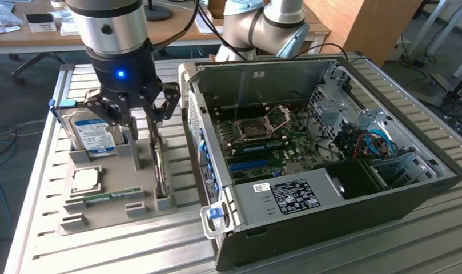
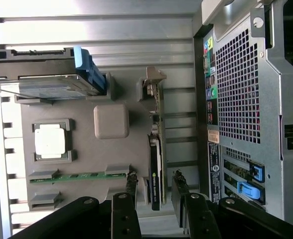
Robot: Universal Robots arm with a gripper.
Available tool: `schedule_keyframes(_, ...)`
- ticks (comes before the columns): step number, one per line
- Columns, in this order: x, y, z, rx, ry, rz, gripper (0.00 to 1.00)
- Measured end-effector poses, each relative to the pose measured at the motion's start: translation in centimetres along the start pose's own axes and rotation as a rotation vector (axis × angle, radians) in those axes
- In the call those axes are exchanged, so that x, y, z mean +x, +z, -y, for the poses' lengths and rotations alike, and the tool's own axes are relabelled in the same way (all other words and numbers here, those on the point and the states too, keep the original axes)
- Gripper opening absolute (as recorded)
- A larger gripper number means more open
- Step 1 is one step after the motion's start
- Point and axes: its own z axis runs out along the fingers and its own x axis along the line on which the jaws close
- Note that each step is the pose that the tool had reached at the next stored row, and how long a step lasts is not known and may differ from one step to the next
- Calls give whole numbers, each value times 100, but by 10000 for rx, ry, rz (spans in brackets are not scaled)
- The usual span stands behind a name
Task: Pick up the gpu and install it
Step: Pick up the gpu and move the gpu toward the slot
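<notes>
The gpu (image 2: 155, 169) stands on its long edge in a slot of the grey tray (image 2: 111, 122), seen edge-on with its black cooler side and metal bracket (image 2: 154, 82). In the exterior view the gpu (image 1: 161, 171) is a thin upright card near the tray's right side. My gripper (image 2: 155, 186) is open, one finger on each side of the card with a small gap to each. From outside, the gripper (image 1: 143, 128) hangs low over the card's far end. Nothing is held.
On the tray (image 1: 116, 220) are also a hard drive (image 1: 93, 134) standing upright, a processor chip (image 1: 86, 180) and a memory stick (image 1: 109, 197). The open computer case (image 1: 307, 142) lies just to the exterior view's right, motherboard (image 1: 265, 142) exposed. Slatted table (image 1: 40, 171) underneath.
</notes>
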Motion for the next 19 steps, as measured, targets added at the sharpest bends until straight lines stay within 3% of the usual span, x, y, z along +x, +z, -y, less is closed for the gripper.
schedule_keyframes(19, 3, 55, 3, -3, 0, 1, 42)
